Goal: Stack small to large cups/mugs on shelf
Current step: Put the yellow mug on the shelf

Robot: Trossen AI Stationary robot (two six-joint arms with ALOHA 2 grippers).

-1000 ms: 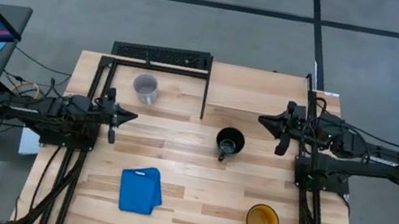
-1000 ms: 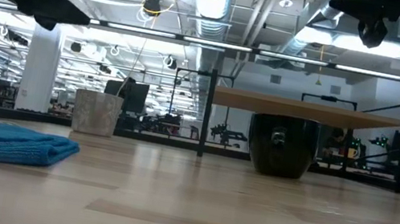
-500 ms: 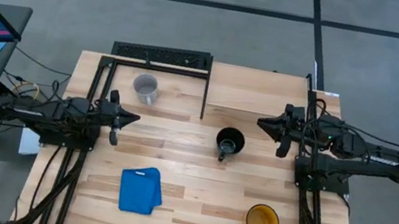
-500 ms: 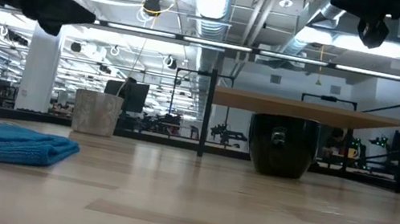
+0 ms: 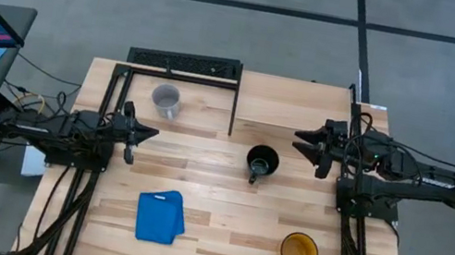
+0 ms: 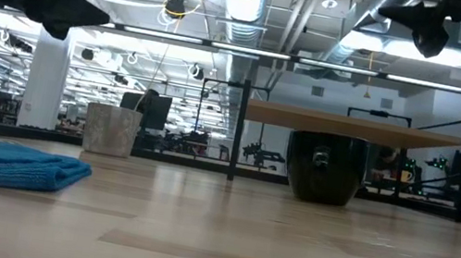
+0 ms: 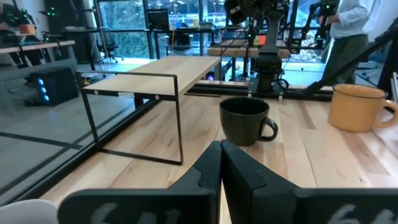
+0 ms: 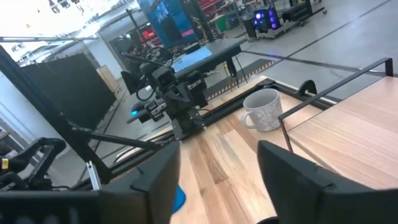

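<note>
The black mug [image 5: 262, 163] sits on the tabletop just ahead of the right gripper [image 5: 302, 142], whose fingers are spread and empty; the left gripper [image 5: 147, 132], fingers pressed together, is farther off, so the right arm looks better placed

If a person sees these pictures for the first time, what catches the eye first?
Probably the three mugs spread over the table: the black mug at the middle, the yellow mug near the front right, the grey mug to the left of the shelf. A blue cloth lies at the front left.
</note>
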